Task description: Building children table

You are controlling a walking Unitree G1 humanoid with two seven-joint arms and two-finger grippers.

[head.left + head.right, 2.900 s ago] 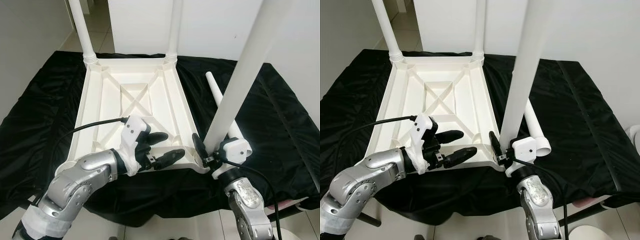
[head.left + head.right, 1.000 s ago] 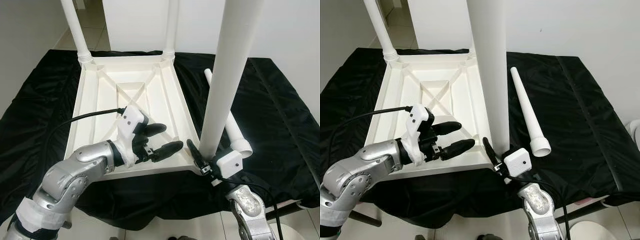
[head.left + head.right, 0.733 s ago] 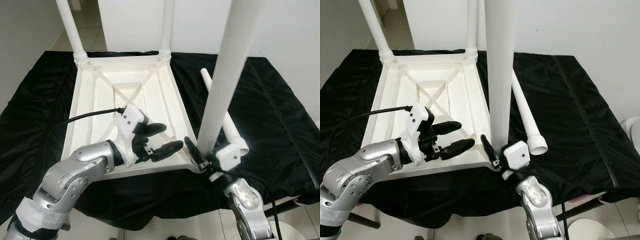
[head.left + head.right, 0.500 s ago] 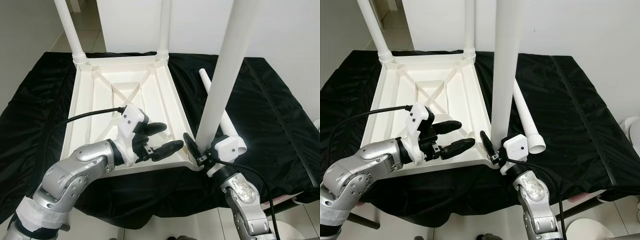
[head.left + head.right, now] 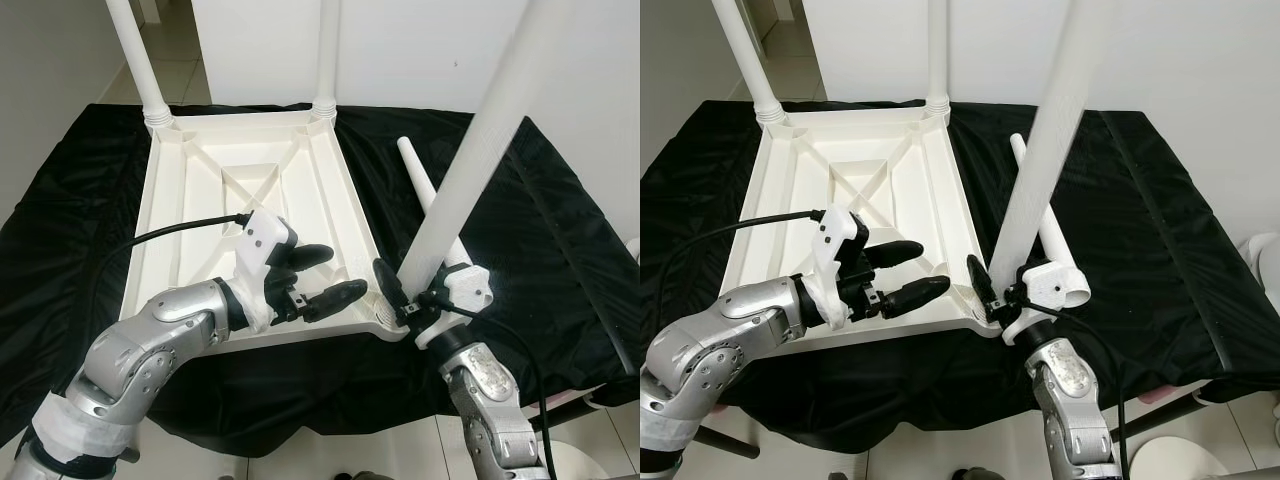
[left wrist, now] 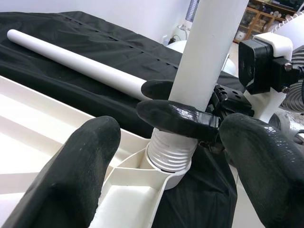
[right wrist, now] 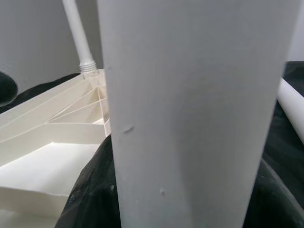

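Here the white plastic children's tabletop (image 5: 250,215) lies upside down on the black-draped surface (image 5: 560,250), two white tube legs (image 5: 135,55) already standing in its far corner sockets. The right gripper (image 5: 407,302) has its fingers clamped low on a third long white tube leg (image 5: 470,175), just above the threaded end, which sits in the near right corner socket (image 6: 161,168). That leg's long axis is about upright, so the thread likely meets the socket straight. The relation that matters is this alignment with the socket's vertical bore; my judgement is that the leg is ready to be turned or pressed home. The left gripper (image 5: 318,278) hovers over the tabletop's near edge, fingers spread wide and holding nothing, pointing towards that corner and close beside it, well placed to steady the tabletop. A fourth loose white tube leg (image 5: 425,195) lies flat on the cloth just right of the tabletop, its long axis running away from the robot
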